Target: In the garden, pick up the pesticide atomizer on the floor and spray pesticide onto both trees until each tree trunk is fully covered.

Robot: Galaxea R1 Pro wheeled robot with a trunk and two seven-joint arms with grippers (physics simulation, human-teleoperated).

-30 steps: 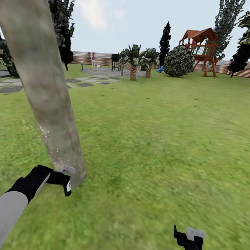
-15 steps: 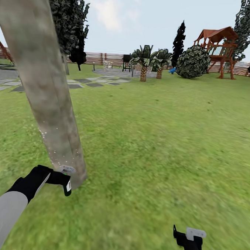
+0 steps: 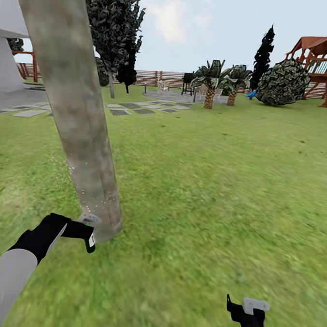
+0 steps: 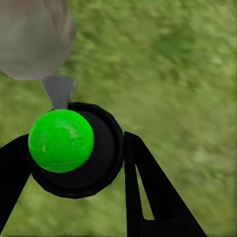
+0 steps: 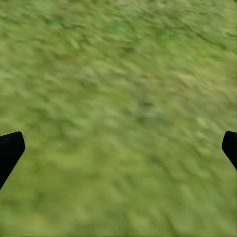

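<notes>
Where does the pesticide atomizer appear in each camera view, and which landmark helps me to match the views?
Head view: the pesticide atomizer is at lower left, in the left hand, beside the base of the tree trunk.
Left wrist view: it sits centre-left between the fingers, its top green.
Right wrist view: I see grass and two fingertips.
Shared landmark: the pale trunk base.

Blurry green floor (image 3: 219, 196) carries a tree trunk (image 3: 83, 124) and stepping stones (image 3: 133, 108).

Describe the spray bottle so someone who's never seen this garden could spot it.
Find the thick pale tree trunk rising from the lawn. At its foot, the left gripper holds a small dark spray bottle. From above, its bright green round top sets it apart.
</notes>
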